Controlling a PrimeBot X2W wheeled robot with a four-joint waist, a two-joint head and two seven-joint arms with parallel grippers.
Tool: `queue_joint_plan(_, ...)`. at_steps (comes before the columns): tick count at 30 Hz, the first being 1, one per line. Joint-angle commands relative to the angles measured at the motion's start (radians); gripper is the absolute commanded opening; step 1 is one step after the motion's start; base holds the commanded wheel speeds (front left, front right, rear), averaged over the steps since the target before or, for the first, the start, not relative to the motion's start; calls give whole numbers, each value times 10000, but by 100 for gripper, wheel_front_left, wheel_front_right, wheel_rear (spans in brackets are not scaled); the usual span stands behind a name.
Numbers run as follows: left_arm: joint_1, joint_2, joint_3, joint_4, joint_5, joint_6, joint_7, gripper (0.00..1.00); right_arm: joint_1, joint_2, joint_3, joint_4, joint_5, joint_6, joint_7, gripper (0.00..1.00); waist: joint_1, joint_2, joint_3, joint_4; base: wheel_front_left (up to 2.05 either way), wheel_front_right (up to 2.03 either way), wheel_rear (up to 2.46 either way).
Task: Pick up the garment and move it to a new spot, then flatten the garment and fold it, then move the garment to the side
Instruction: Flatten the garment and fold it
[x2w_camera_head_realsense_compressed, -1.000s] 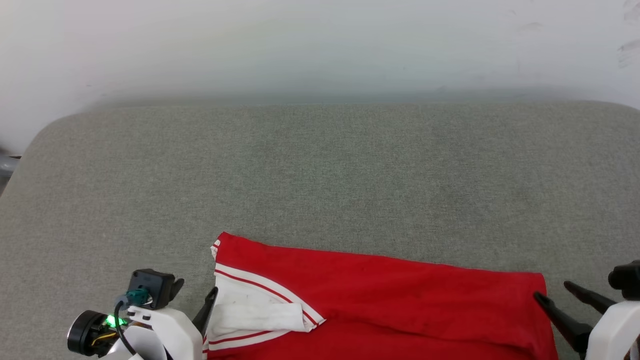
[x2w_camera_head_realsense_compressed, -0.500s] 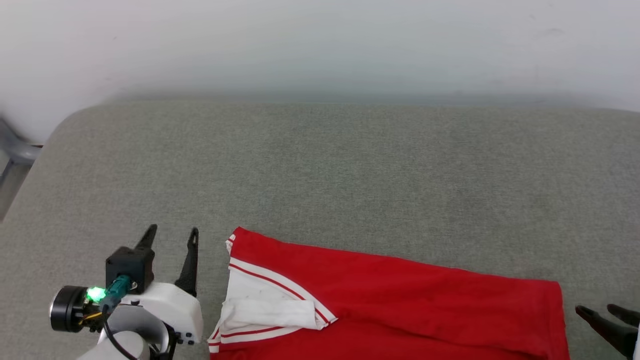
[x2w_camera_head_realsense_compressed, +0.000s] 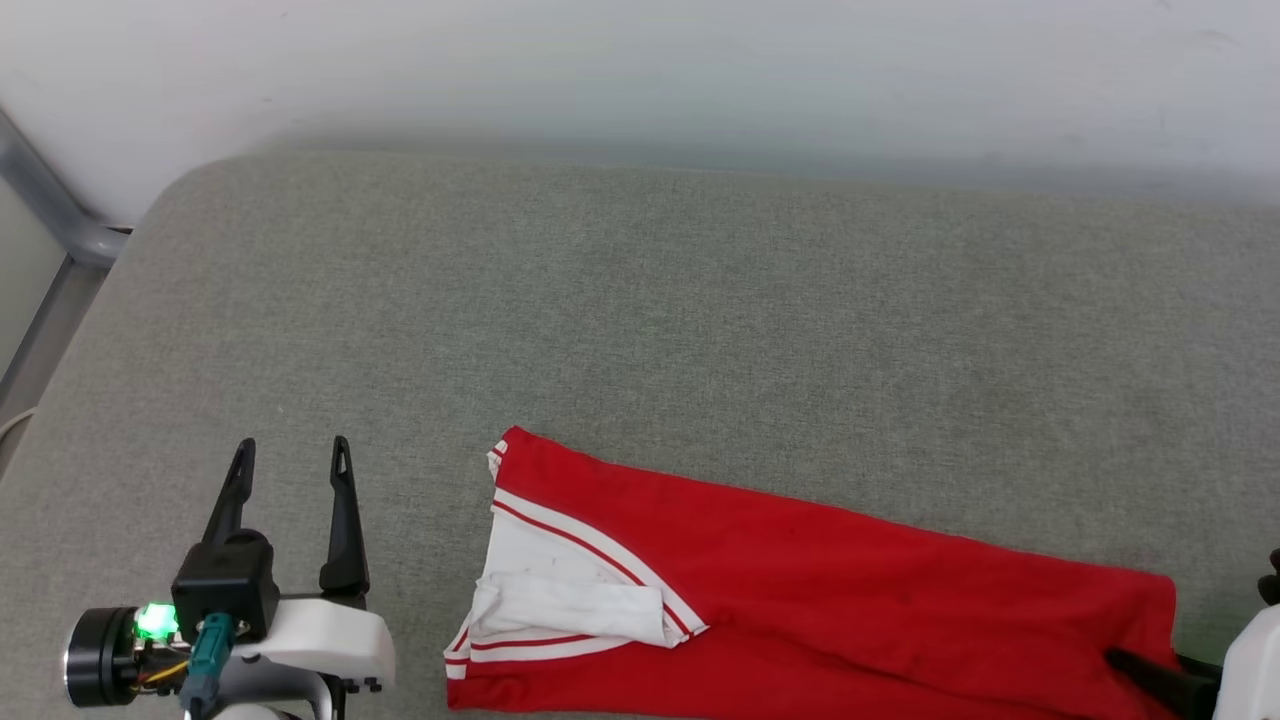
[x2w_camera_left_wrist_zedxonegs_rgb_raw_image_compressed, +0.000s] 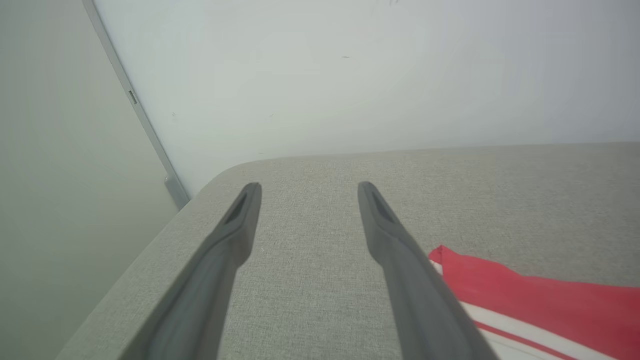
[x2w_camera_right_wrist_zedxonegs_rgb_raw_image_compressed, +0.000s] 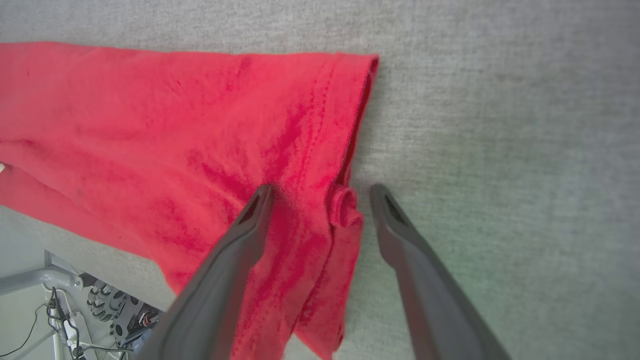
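The garment (x2w_camera_head_realsense_compressed: 850, 590) lies flat on the bench (x2w_camera_head_realsense_compressed: 640, 320), near its front edge, as a long red band that slants down toward the robot's right. The cloth is soft knit, lightly creased, with darker mottled patches in the right wrist view. At its left end a white flap (x2w_camera_head_realsense_compressed: 570, 605) is folded over inside the V-neck collar, bordered by thin red and white stripes; this corner ends in a blunt point. At the right end the hem is straight, with one small curl of cloth rolled up on itself.

The bench is padded, with a rounded corner, and covered in grey-green woven fabric with a fine, even grain. A smooth pale wall (x2w_camera_head_realsense_compressed: 640, 70) stands behind it, and a grey metal bar (x2w_camera_head_realsense_compressed: 60, 220) runs aslant past the left corner.

The left hand (x2w_camera_head_realsense_compressed: 292, 445) hangs over bare fabric well to the left of the collar, its two long, dark, tapered fingers spread wide with nothing between them. The right hand (x2w_camera_right_wrist_zedxonegs_rgb_raw_image_compressed: 321, 189) is spread wide too and straddles the hem: one finger over red cloth, the other over grey fabric, the rolled curl between them. It grips nothing; whether the tips touch the cloth I cannot tell.
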Motion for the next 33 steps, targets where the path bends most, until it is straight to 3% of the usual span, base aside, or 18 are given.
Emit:
queue_joint_plan(1, 150, -118, 135, -54, 159, -73, -45, 100, -111, 103, 108, 56, 54, -7, -33, 100, -1, 0, 34, 40, 0, 0, 0)
queue_joint_plan(17, 1285, -2534, 1820, -170, 2666, -1471, -46, 100, -541, 481, 1985, 752, 457, 5, -978, 100, -1, 0, 38, 341, 0, 0, 0)
queue_joint_plan(18, 1313, -2637, 1924, -117, 2796, -1553, -46, 100, -567, 464, 2062, 816, 433, 5, -1089, 77, -1, 0, 19, 349, 0, 0, 0)
queue_joint_plan(19, 1359, -2743, 2019, -81, 2912, -1620, -46, 100, -601, 459, 2110, 884, 423, 5, -1225, 41, -1, 0, -5, 355, 0, 0, 0)
queue_joint_plan(21, 1471, -2926, 2199, -29, 3132, -1765, -46, 100, -672, 442, 2230, 1009, 474, 5, -1400, 0, -1, 0, -54, 355, 0, 0, 0)
queue_joint_plan(33, 1875, -3452, 2897, 117, 4215, -2331, -45, 100, -1182, -820, 2089, 1631, 646, -15, -2046, 0, -1, 0, -373, 272, 0, 0, 0)
